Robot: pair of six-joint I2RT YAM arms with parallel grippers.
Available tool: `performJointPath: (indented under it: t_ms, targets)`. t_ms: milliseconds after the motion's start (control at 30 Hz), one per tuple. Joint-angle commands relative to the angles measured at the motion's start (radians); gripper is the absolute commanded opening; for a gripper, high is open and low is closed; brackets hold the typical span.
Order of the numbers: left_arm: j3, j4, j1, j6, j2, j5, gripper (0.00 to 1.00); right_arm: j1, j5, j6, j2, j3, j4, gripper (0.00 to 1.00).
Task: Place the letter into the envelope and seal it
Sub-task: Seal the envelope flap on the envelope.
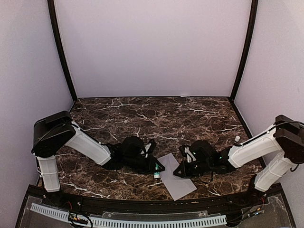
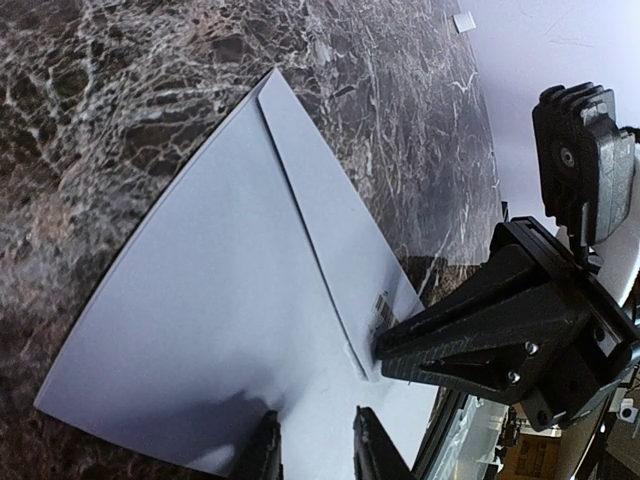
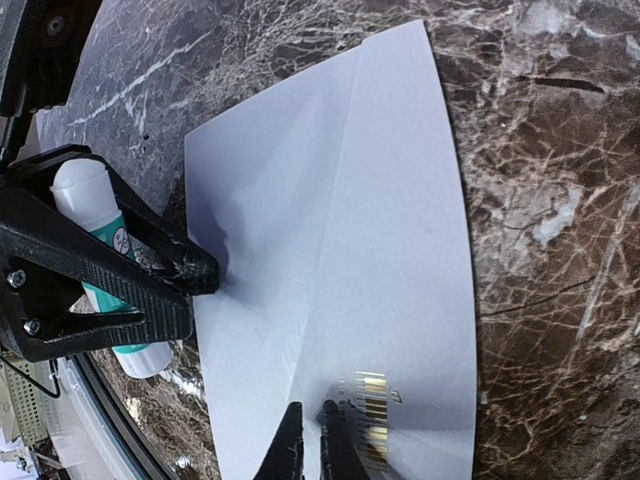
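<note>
The grey envelope (image 1: pixel 176 179) lies flat on the marble table between the two arms, with its flap (image 2: pixel 330 230) folded down along a long crease. My left gripper (image 1: pixel 160 168) (image 2: pixel 315 455) stands over the envelope's left edge, closed on the glue stick. From the right wrist view its fingertips (image 3: pixel 195 275) touch the paper. My right gripper (image 1: pixel 176 174) (image 3: pixel 310 450) is shut, its tips down on the envelope (image 3: pixel 380 250) beside a printed barcode (image 3: pixel 370 420), at the flap's edge (image 2: pixel 385 350). The letter is hidden in every view.
A white glue stick with a teal label (image 1: pixel 156 175) (image 3: pixel 85 190) is held between the left gripper's fingers, near the front edge. A slotted cable duct (image 1: pixel 128 221) runs along that edge. Pale walls enclose the table on three sides.
</note>
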Motion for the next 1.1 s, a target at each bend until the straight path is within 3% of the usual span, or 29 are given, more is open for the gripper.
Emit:
performJointPath:
  t_ms: [0,367,767,1067]
  targets:
    - [0.025,-0.081,0.000,0.018,0.015,0.002,0.00,0.010,0.011,0.043,0.030,-0.015,0.001,0.04]
    - [0.137,-0.114,0.000,0.034,-0.042,-0.010,0.00,0.012,0.023,0.083,0.044,-0.030,0.002,0.01]
    - [0.263,-0.062,-0.004,0.043,0.132,0.018,0.00,0.012,0.025,0.095,0.045,-0.035,0.007,0.00]
    - [0.264,-0.017,-0.004,0.031,0.234,0.013,0.00,0.014,0.038,0.133,0.000,-0.074,-0.001,0.00]
